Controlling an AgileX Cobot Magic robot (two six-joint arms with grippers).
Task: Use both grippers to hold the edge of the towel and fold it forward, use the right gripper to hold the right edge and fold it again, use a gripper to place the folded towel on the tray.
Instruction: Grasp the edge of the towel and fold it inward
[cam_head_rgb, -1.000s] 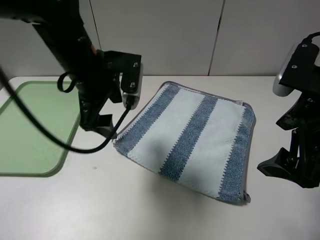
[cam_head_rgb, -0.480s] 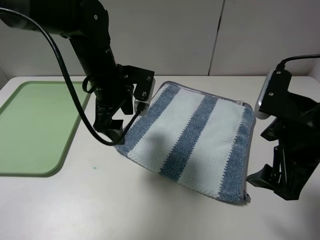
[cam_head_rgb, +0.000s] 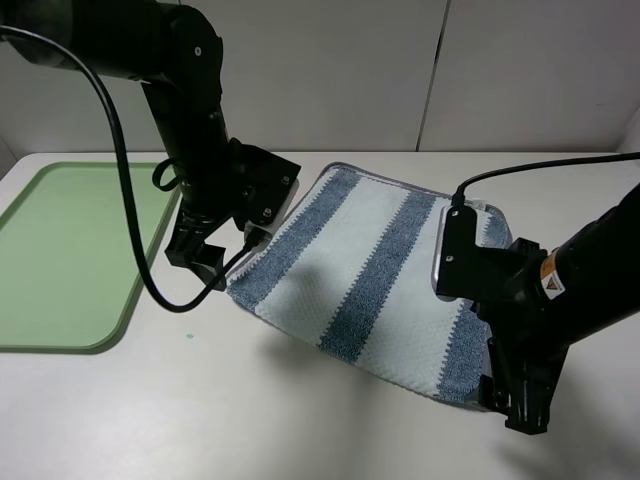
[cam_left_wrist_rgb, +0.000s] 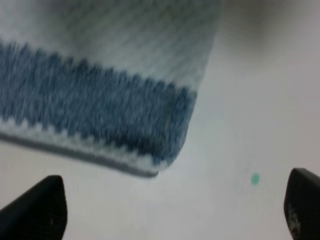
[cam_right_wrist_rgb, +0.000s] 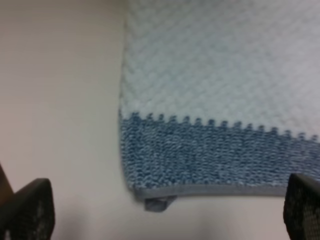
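A blue-and-white striped towel (cam_head_rgb: 375, 275) lies flat on the table. My left gripper (cam_head_rgb: 203, 258) hangs just left of the towel's near left corner. In the left wrist view the gripper (cam_left_wrist_rgb: 170, 210) is open, and its two black fingertips (cam_left_wrist_rgb: 35, 210) straddle that corner (cam_left_wrist_rgb: 155, 145) from just outside. My right gripper (cam_head_rgb: 518, 400) is at the towel's near right corner. In the right wrist view the gripper (cam_right_wrist_rgb: 165, 210) is open and empty, with the corner and its small grey tag (cam_right_wrist_rgb: 160, 203) between the fingertips (cam_right_wrist_rgb: 27, 210). A green tray (cam_head_rgb: 60, 250) lies at the far left.
The white table (cam_head_rgb: 250, 420) reaches to a pale wall at the back. A small green speck (cam_head_rgb: 187, 337) marks the table near the tray; it also shows in the left wrist view (cam_left_wrist_rgb: 255, 178). A black cable (cam_head_rgb: 130, 230) loops from the left arm.
My right arm has swung in from the right edge and come down at the towel's near right corner. My left gripper has shifted a little at the left corner. The towel has not moved.
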